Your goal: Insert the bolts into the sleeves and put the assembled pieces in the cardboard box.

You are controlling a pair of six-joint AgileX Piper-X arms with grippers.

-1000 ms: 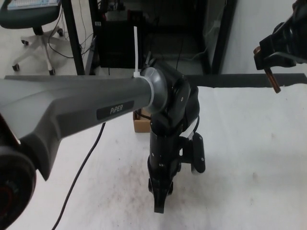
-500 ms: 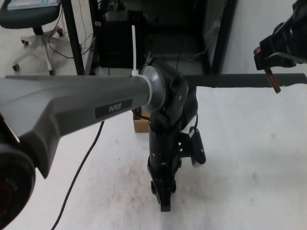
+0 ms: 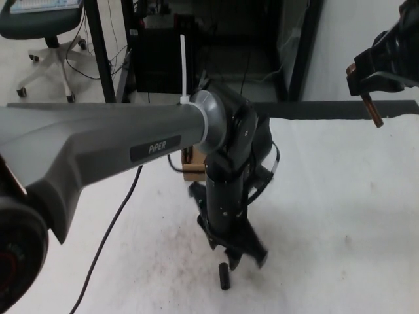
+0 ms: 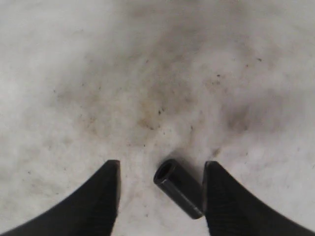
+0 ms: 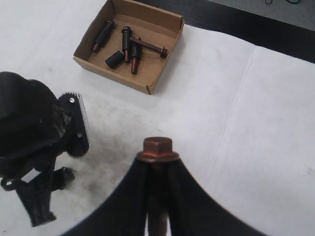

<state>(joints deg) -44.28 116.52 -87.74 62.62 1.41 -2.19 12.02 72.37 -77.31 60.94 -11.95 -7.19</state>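
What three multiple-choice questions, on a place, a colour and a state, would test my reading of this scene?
1. The black sleeve in the left wrist view lies: A) in a cardboard box; B) on the white bench; C) on a chair.
2. The bolt in the right gripper is: A) green; B) white; C) copper-brown.
3. The left gripper is: A) open; B) shut on a bolt; C) shut on the sleeve.
B, bench surface surrounds it; C, its hexagonal head shows that colour; A, its fingers stand apart beside the sleeve.
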